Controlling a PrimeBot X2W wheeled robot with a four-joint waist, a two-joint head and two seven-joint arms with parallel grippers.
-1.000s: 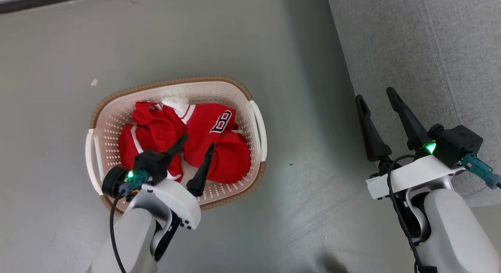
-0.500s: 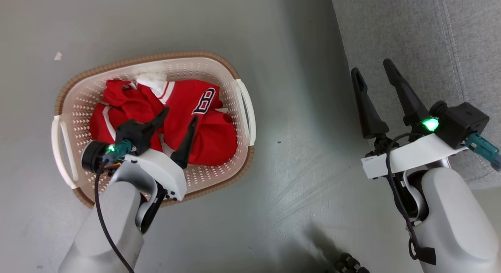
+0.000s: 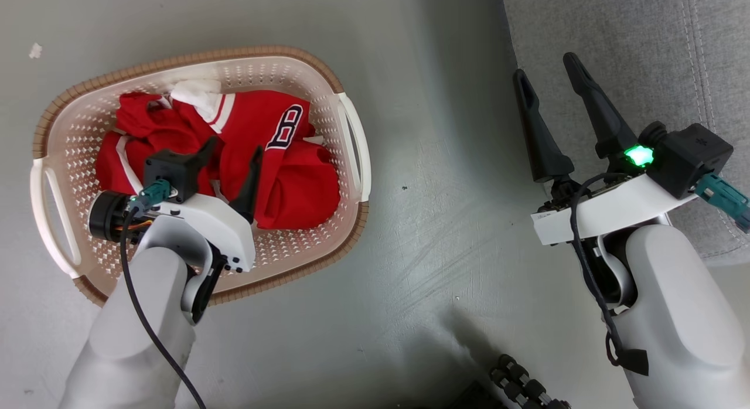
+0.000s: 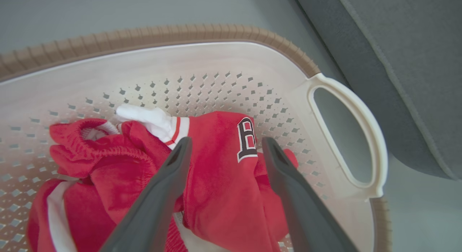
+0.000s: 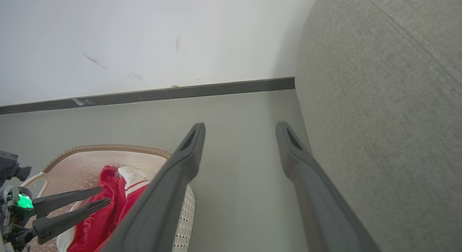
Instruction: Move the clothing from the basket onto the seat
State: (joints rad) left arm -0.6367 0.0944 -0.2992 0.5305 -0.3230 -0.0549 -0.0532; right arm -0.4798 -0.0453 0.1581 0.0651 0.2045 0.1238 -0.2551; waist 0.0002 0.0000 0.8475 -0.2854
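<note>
The clothing [image 3: 293, 186] is a pile of bright red garments with white trim and a dark lettered patch, lying in the cream basket [image 3: 193, 57] with its brown rim on the floor. My left gripper [image 3: 235, 146] hangs open just above the pile, and the left wrist view has its fingers either side of the patched garment [image 4: 216, 179], holding nothing. Over by the edge of the grey seat [image 3: 633, 40], my right gripper [image 3: 546, 67] is open and empty above the floor. The right wrist view has the right gripper [image 5: 241, 125] beside the seat [image 5: 389, 100], with the basket [image 5: 108, 148] and left gripper [image 5: 104, 195] at lower left.
Grey floor lies between the basket and the seat. A white wall with a dark baseboard [image 5: 216, 88] runs behind the basket. A small white scrap [image 3: 36, 50] lies on the floor at upper left. A black ribbed part [image 3: 521, 385] shows at the bottom edge.
The whole head view has shifted, so the camera moved: basket and seat sit further up in it, the basket also further left. The left gripper stays open over the clothing; the right stays open by the seat.
</note>
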